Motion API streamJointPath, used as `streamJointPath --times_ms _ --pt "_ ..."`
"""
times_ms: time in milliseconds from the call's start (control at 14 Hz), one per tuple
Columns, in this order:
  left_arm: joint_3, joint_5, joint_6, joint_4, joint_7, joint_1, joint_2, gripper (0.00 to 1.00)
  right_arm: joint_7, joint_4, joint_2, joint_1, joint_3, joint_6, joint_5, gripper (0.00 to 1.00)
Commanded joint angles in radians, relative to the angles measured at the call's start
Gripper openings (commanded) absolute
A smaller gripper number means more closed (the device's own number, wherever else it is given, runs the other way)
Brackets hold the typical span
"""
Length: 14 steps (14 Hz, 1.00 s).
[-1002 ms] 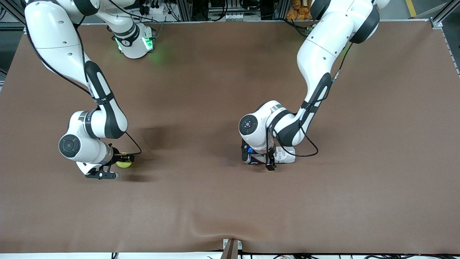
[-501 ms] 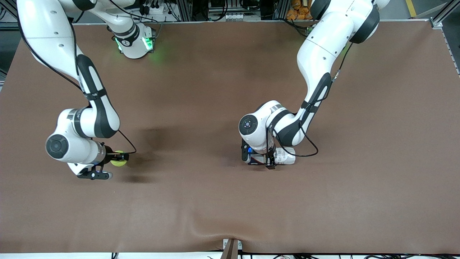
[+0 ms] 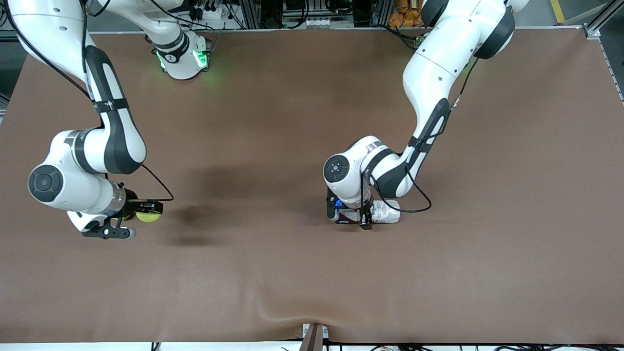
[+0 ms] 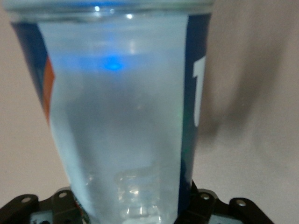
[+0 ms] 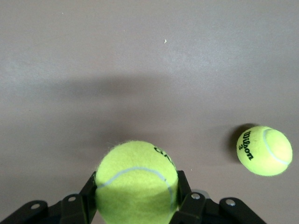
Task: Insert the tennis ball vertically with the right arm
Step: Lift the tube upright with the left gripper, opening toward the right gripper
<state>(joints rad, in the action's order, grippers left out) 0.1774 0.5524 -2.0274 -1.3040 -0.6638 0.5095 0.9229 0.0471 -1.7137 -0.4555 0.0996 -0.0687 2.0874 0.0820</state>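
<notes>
Front view: brown worktop (image 3: 302, 273) fills the frame. Right arm comes down from the upper left of the frame, its right gripper (image 3: 141, 214) at the lower left, up in the air over bare worktop, jaws clenched on a yellow-green tennis ball (image 3: 147, 215); a dark shadow sits on the worktop just beside it toward frame centre. Left arm comes from the upper right of the frame and bends down to the frame centre, left gripper (image 3: 363, 214) low at the worktop, jaws closing around a clear tube can (image 3: 385, 212) lying on its side with a white and blue label; much of the can is hidden under the wrist. Left wrist view: the tube can (image 4: 126, 116) fills most of the frame, see-through wall, blue and orange label edges, a blue light spot near the upper centre; its base sits between the black gripper parts at the bottom edge. Right wrist view: the held tennis ball (image 5: 136, 182) sits at the bottom centre, squeezed between black fingers (image 5: 187, 193). A second tennis ball (image 5: 264, 150) with black print lies loose on the worktop at the right of the frame, well apart from the held one.
</notes>
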Motion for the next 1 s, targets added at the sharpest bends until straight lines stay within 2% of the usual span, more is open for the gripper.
streamJointPath --times_ms 0,72,215,430,931 --pt "0.01 -0.034 -0.002 0.014 -0.007 0.001 -0.016 0.75 -0.012 0.006 0.026 -0.008 0.003 -0.024 0.002 0.0" --pt "0.014 -0.054 -0.002 0.015 -0.003 0.004 -0.025 0.75 -0.007 0.006 0.037 -0.005 0.001 -0.024 0.001 0.0" --pt "0.066 -0.094 -0.008 0.023 0.004 -0.003 -0.035 0.75 -0.006 0.006 0.06 -0.003 0.001 -0.024 -0.001 0.0" --pt "0.109 -0.129 -0.078 0.023 0.018 -0.019 -0.056 0.75 -0.004 0.006 0.09 -0.003 0.001 -0.027 -0.001 0.0" --pt "0.119 -0.271 -0.4 0.023 0.075 -0.014 -0.069 0.74 -0.003 0.006 0.092 -0.003 0.001 -0.027 -0.001 0.0"
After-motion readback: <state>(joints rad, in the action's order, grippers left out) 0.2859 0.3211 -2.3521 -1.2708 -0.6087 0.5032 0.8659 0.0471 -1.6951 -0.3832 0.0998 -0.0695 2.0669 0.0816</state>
